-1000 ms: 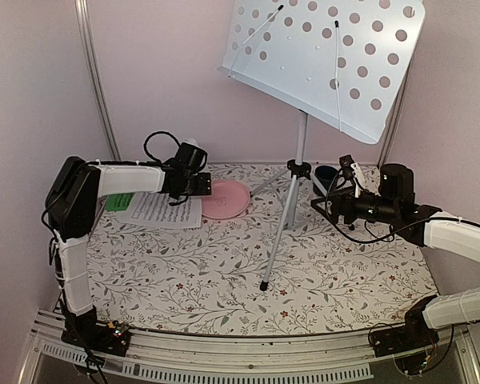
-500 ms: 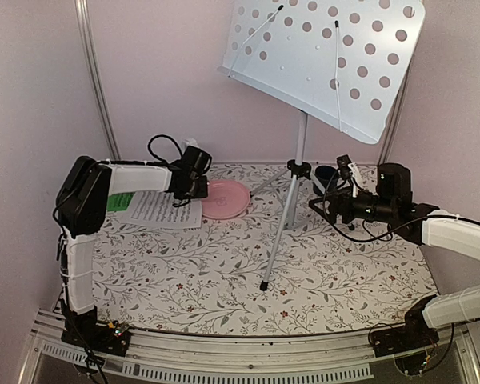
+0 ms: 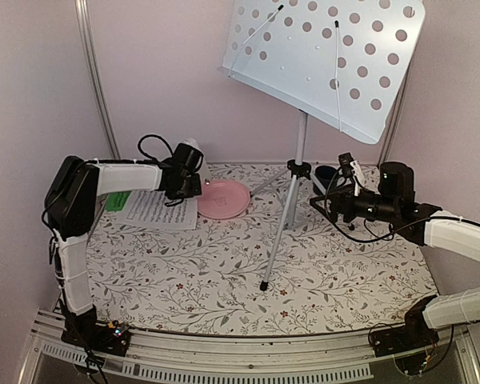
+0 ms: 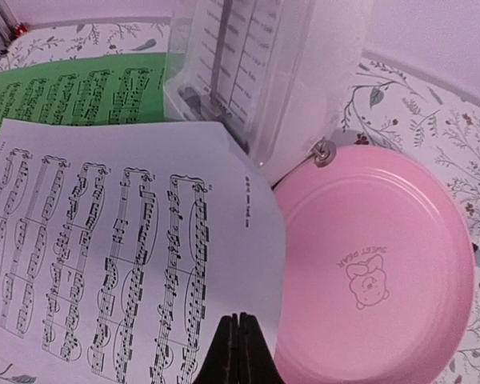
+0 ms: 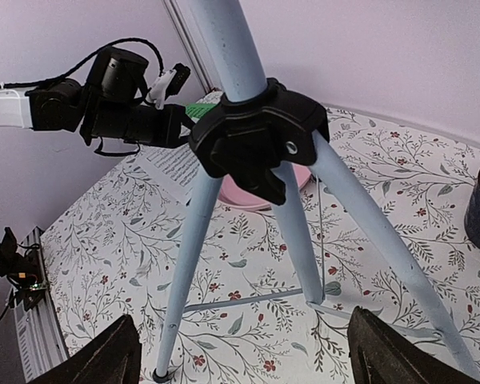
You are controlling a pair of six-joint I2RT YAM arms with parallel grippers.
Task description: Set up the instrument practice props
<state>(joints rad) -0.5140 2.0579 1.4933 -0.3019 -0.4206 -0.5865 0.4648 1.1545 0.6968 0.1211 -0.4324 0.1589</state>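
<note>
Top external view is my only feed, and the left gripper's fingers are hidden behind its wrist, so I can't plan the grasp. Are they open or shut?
Observer: Shut. In the left wrist view, the left gripper has its tips together over the white sheet, near its edge by the plate. I can't tell whether any paper is pinched.
Operator: And the right gripper?
Observer: Open. The right gripper has its fingers wide apart, with the tripod hub straight ahead.
Operator: Is the metronome upright?
Observer: Yes. The metronome stands upright just behind the white sheet, beside the green sheet.
</note>
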